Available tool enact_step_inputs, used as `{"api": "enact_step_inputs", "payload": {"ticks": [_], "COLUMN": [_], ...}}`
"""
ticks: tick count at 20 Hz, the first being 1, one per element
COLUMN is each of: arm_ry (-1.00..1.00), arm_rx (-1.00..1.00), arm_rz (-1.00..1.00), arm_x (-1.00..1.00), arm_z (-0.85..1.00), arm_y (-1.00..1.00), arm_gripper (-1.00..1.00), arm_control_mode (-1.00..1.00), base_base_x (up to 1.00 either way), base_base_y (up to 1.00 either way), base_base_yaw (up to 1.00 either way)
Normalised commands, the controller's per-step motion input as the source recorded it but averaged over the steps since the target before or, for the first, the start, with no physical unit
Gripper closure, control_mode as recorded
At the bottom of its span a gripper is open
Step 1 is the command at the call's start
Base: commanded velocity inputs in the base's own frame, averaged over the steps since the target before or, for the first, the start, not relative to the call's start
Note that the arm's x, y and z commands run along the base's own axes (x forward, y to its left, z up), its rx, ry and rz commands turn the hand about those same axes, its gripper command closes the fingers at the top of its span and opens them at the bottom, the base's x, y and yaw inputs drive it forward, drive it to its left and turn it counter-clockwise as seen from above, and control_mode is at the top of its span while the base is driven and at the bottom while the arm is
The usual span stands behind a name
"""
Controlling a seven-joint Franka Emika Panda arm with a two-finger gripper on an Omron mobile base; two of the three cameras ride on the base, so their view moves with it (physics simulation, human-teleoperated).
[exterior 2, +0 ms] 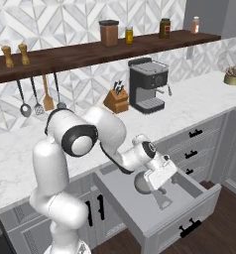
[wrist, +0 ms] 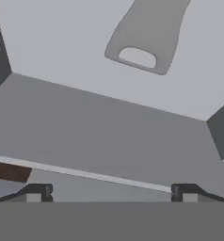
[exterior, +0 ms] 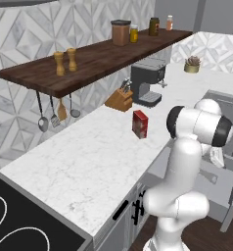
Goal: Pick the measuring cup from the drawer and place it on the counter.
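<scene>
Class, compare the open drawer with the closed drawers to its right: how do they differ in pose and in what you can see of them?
The open drawer is pulled out from the cabinets, while the closed drawers sit flush. The open drawer shows its pale grey inside, with the measuring cup and the gripper in it; the closed drawers show only fronts. Both have grey fronts and dark handles.

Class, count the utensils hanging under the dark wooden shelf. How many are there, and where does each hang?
4, in a row beneath the shelf's left end: a steel ladle leftmost, a slotted steel spatula next, then a wooden spatula, a second steel ladle rightmost.
</scene>
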Motion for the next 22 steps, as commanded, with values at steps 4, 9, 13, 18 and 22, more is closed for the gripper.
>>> {"api": "enact_step_inputs", "payload": {"ticks": [4, 9, 13, 18, 22], "arm_ry": [-0.41, -0.17, -0.21, -0.17, -0.20], "arm_rx": [0.52, 0.68, 0.60, 0.61, 0.40], "arm_rz": [-0.03, -0.05, -0.10, -0.05, -0.06], "arm_x": [-0.28, 0.03, 0.17, 0.06, 0.01], "arm_z": [-0.01, 0.29, 0.02, 0.29, 0.01], "arm_y": [0.03, 0.00, -0.02, -0.20, 0.01], "arm_gripper": [-1.00, -1.00, -1.00, -1.00, -1.00], "arm_control_mode": [-1.00, -1.00, -1.00, -1.00, -1.00], "base_base_x": [0.00, 0.00, 0.00, 0.00, 0.00], "base_base_y": [0.00, 0.00, 0.00, 0.00, 0.00], "base_base_yaw": [0.00, 0.00, 0.00, 0.00, 0.00]}}
